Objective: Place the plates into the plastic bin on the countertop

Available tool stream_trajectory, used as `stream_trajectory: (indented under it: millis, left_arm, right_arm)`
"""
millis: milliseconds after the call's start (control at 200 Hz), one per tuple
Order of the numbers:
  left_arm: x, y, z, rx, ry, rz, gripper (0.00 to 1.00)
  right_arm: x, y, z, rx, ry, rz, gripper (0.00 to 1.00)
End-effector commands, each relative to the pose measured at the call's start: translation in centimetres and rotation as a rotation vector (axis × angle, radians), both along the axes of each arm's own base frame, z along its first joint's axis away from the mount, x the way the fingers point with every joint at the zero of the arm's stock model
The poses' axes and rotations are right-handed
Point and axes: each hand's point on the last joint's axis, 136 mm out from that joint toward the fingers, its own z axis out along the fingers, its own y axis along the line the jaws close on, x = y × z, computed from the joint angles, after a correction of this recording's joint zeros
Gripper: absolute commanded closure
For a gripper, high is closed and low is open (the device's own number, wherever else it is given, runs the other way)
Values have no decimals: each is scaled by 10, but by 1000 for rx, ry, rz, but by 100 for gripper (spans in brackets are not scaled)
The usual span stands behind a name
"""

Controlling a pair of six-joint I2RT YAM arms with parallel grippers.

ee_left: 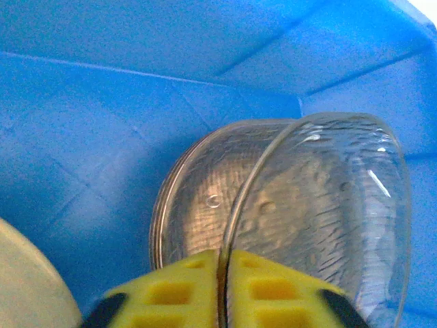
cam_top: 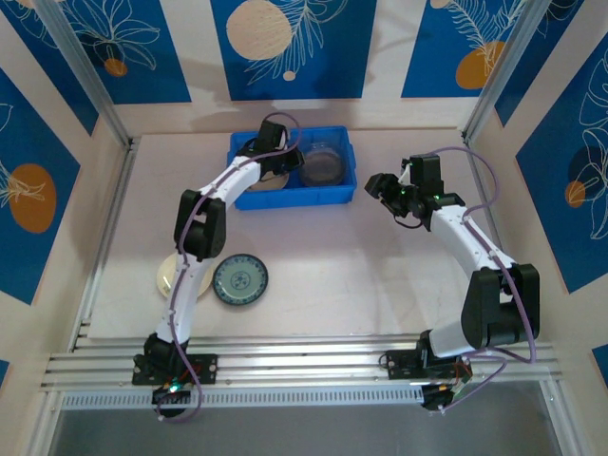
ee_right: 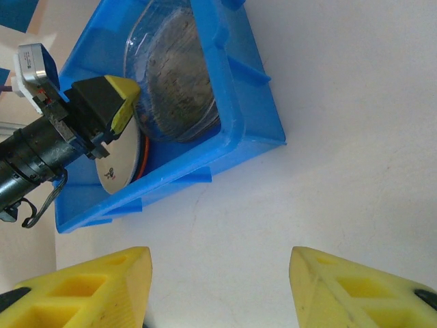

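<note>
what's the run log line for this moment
left fingers: pinching clear plate rim in blue bin | right fingers: open, empty, over countertop near bin | not yet binned: teal-patterned plate, cream plate

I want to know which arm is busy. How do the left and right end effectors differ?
The left end effector is down inside the blue bin; the right end effector hangs over the countertop beside it. The left pinches a clear plate by its rim; the right holds nothing. The left is nearly closed; the right stands about half open. Both are tipped in yellow.
</note>
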Motion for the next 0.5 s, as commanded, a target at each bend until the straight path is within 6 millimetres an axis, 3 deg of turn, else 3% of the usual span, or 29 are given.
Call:
stream_trajectory:
  millis: [0, 70, 310, 395, 495]
  left_arm:
    - [1, -9, 6, 4, -16, -1, 69]
    - [1, -9, 9, 12, -23, 2, 58]
    - [5, -4, 27, 42, -61, 10, 45]
    - [6, -1, 34, 62, -73, 12, 28]
    - [5, 2, 41, 84, -85, 16, 26]
  right_arm:
    - [4, 6, 11, 8, -21, 28, 44]
    - [4, 6, 12, 6, -24, 30, 43]
    - [3, 7, 16, -8, -36, 31, 43]
    - [2, 8, 18, -13, -39, 31, 44]
    - [1, 7, 19, -24, -44, 28, 43]
